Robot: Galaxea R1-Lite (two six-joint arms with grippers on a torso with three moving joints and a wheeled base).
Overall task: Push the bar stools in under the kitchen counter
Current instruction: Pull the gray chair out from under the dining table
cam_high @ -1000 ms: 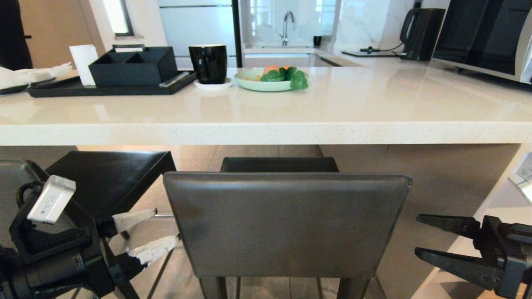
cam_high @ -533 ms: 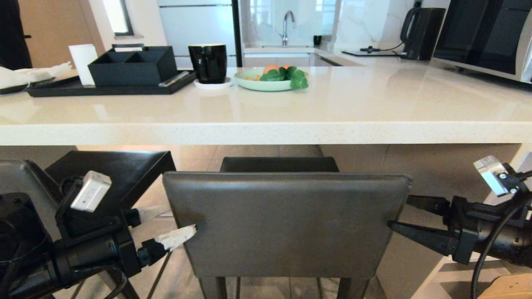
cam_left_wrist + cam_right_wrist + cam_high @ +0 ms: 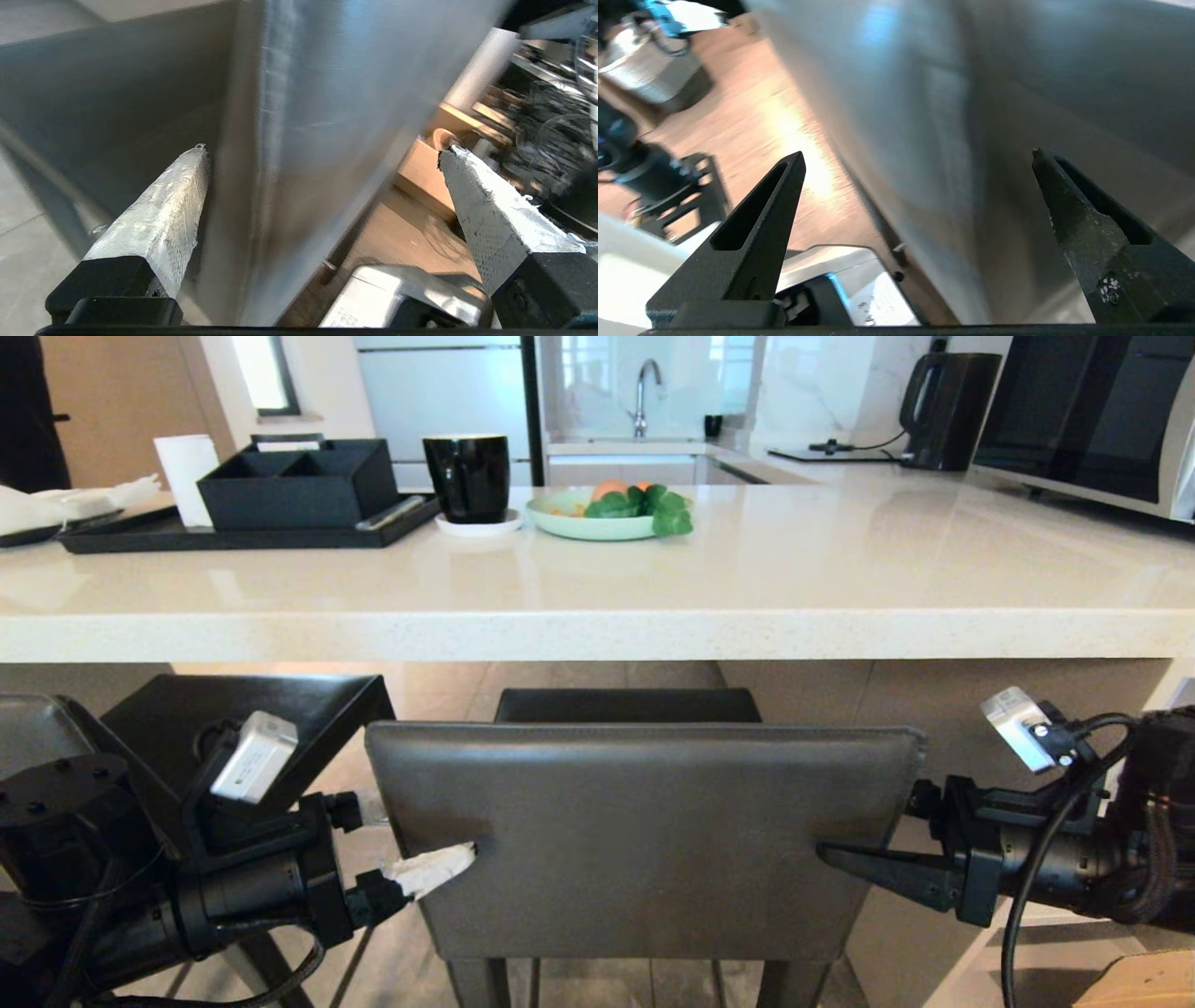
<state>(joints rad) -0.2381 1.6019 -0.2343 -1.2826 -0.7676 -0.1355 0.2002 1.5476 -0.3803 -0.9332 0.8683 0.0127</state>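
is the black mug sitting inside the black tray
No, in the head view the black mug stands on a white coaster on the counter, just beside the black tray.

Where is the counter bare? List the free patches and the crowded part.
The counter is bare along its near edge and over the right stretch between the plate and the microwave. The far left is crowded: tray, box, mug.

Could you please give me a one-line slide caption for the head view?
Open left gripper and right gripper straddle the side edges of a bar stool's backrest before the kitchen counter.
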